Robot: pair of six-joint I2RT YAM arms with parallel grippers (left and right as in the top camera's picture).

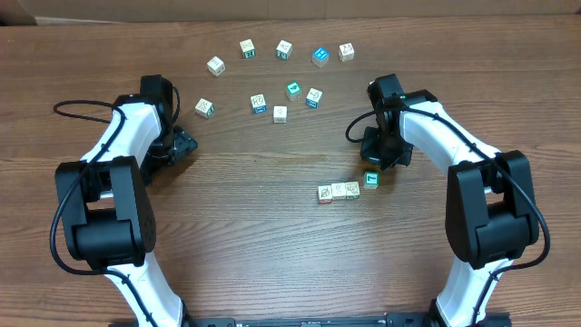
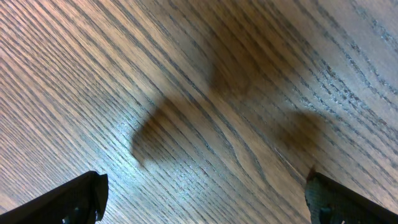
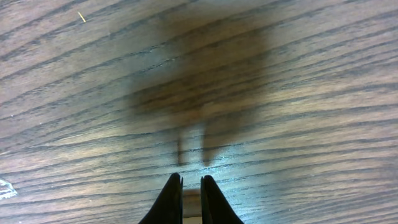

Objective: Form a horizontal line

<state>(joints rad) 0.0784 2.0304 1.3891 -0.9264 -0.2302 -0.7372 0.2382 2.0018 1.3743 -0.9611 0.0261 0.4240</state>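
Nearest the arms, the horizontal line (image 1: 339, 191) lies on the worktop (image 1: 272, 254): three tan cubes (image 1: 325, 193) touching, long axis running L-R, w/ a green cube (image 1: 370, 179) at its R end sitting slightly back, out of true. Just beyond it hovers the right tool (image 3: 190, 180), tips pinched nearly together, nothing seen btwn them; it's by far the closer arm. The left tool (image 2: 205, 186), spread wide and empty, sits well apart. Farthest back, loose cubes (image 1: 280, 113) lie scattered.
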